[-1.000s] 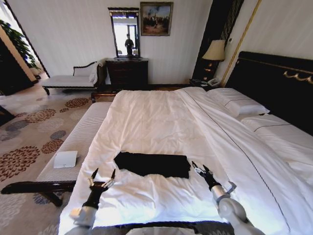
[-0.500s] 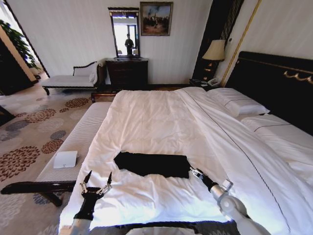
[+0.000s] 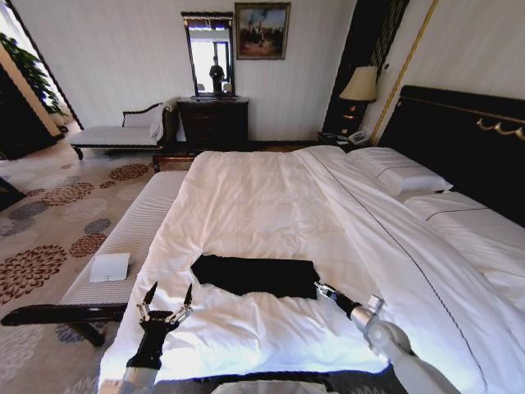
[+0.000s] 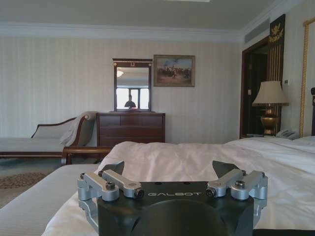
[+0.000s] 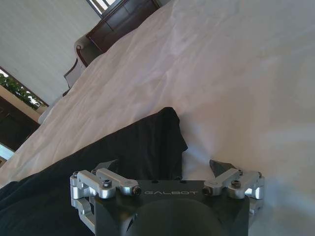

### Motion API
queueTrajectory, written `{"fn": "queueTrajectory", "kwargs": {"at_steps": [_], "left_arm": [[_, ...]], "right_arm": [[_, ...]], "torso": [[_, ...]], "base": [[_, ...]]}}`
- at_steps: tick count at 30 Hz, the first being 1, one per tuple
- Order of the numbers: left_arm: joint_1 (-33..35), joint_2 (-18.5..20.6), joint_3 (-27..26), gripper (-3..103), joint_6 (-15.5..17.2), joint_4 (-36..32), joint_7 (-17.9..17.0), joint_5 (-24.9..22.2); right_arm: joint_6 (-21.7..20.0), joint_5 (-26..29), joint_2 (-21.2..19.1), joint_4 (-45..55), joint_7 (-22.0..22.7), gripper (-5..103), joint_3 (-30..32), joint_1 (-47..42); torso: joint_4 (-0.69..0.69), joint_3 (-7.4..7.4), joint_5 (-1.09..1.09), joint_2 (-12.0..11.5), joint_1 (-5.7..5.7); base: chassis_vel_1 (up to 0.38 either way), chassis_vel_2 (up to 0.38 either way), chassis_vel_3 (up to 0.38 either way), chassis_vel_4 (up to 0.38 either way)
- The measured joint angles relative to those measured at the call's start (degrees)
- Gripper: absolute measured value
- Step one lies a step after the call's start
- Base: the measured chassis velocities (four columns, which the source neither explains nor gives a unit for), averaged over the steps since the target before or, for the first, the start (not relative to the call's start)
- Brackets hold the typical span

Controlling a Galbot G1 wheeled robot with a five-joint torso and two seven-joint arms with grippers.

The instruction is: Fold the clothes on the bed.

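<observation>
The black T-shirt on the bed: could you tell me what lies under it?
The black T-shirt rests folded on the white duvet. The duvet beneath the shirt is covered.

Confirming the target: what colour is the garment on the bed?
Black, plain as it lies: the T-shirt shows best in the head view.

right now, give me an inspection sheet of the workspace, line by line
surface: bed with white duvet, lightly creased, pillows at the headboard end
job's things: black shirt lying flat on the duvet, folded into a wide band, near the bed's near edge
clutter: white flat item on the striped bench beside the bed
grippers: left gripper open, held above the duvet's near left corner, apart from the shirt; right gripper open at the shirt's right end
cables: nothing seen
surroundings: dresser with mirror, chaise, lamp, patterned carpet
</observation>
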Motion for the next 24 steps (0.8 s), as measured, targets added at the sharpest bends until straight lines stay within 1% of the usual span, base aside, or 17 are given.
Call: {"fn": "queueTrajectory", "kwargs": {"at_steps": [6, 10, 17, 19, 20, 24], "left_arm": [[0.0, 0.0, 0.0, 100, 0.0, 0.0, 0.0, -0.1], [-0.1, 0.0, 0.0, 100, 0.1, 0.1, 0.0, -0.1], [-0.1, 0.1, 0.0, 100, 0.1, 0.1, 0.0, -0.1], [-0.1, 0.1, 0.0, 100, 0.1, 0.1, 0.0, -0.1], [-0.1, 0.1, 0.0, 100, 0.1, 0.2, 0.0, -0.1], [-0.1, 0.1, 0.0, 100, 0.1, 0.2, 0.0, -0.1]], "right_arm": [[-0.7, -0.1, -0.1, -2.0, -1.2, 100, -1.4, 1.6], [-1.0, -0.5, 0.4, -3.4, -2.3, 100, -2.9, 3.5], [-1.3, -1.0, 1.2, -3.9, -2.9, 100, -5.1, 6.6], [-1.3, -2.3, 1.6, -4.4, -3.3, 100, -6.0, 7.4], [-1.4, -4.1, 2.2, -5.1, -3.7, 100, -6.5, 8.2], [-1.7, -5.4, 3.1, -5.7, -4.1, 100, -6.8, 8.7]], "torso": [[0.00, 0.00, 0.00, 0.0, 0.00], [-0.01, 0.00, 0.00, 0.0, 0.00], [0.01, 0.00, 0.00, 0.0, 0.01], [0.00, 0.00, 0.01, 0.0, 0.00], [0.00, 0.00, 0.00, 0.0, 0.00], [0.00, 0.00, 0.00, 0.0, 0.00]], "base": [[0.000, 0.000, 0.000, 0.000], [0.000, 0.000, 0.000, 0.000], [0.000, 0.000, 0.000, 0.000], [0.000, 0.000, 0.000, 0.000], [0.000, 0.000, 0.000, 0.000], [0.000, 0.000, 0.000, 0.000]]}}
